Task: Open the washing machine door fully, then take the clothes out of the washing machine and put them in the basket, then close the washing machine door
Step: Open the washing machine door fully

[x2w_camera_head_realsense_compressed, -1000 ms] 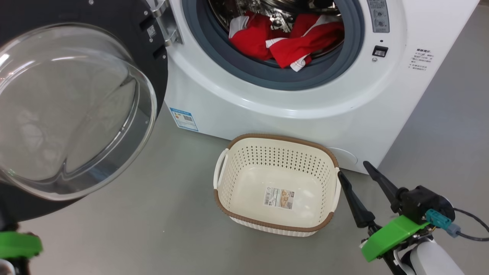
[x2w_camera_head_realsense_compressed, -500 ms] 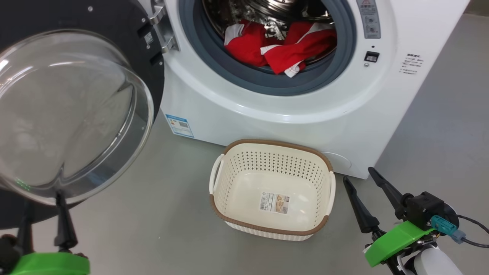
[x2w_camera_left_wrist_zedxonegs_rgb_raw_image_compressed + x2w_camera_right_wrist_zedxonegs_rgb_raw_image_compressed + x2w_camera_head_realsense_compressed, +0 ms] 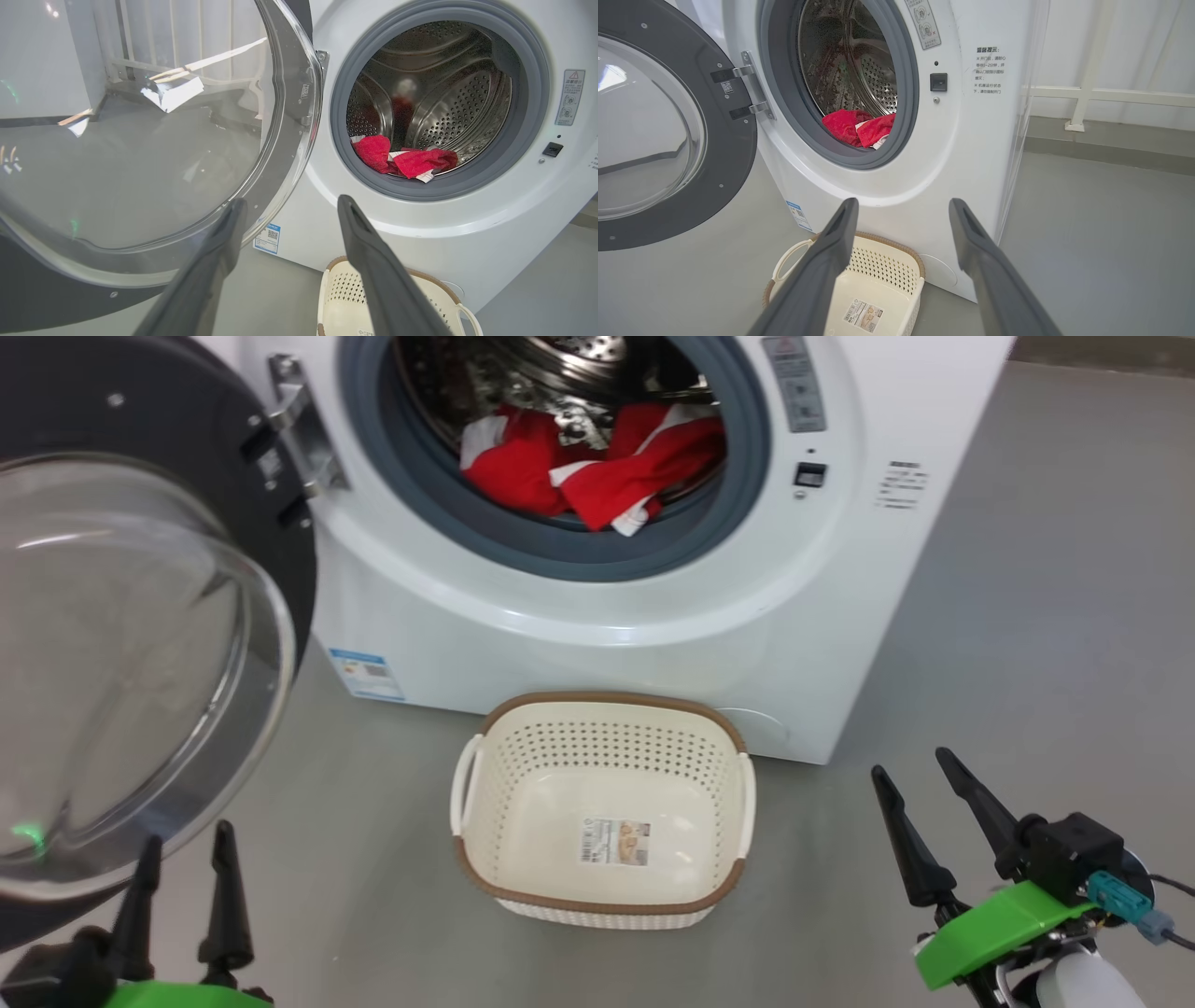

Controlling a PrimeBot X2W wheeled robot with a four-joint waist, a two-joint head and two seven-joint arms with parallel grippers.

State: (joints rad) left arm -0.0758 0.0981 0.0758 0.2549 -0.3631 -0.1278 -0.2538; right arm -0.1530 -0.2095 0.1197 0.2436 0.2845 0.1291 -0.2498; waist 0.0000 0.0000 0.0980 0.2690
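Since the head view shifted | left gripper [image 3: 187, 835] lowered near washing machine door [image 3: 121, 644], jaws apart | right gripper [image 3: 910, 763] spread, empty

My left gripper [image 3: 187, 838] low at my left, fingers [image 3: 369, 261] spread wide and pointing forward, holding nothing, my right gripper [image 3: 910, 765] low at my right, fingers equally apart, empty, pale forearm [image 3: 1074, 987] beneath it.

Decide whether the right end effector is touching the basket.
Apart. The head view shows bare floor between the right end effector and the basket.
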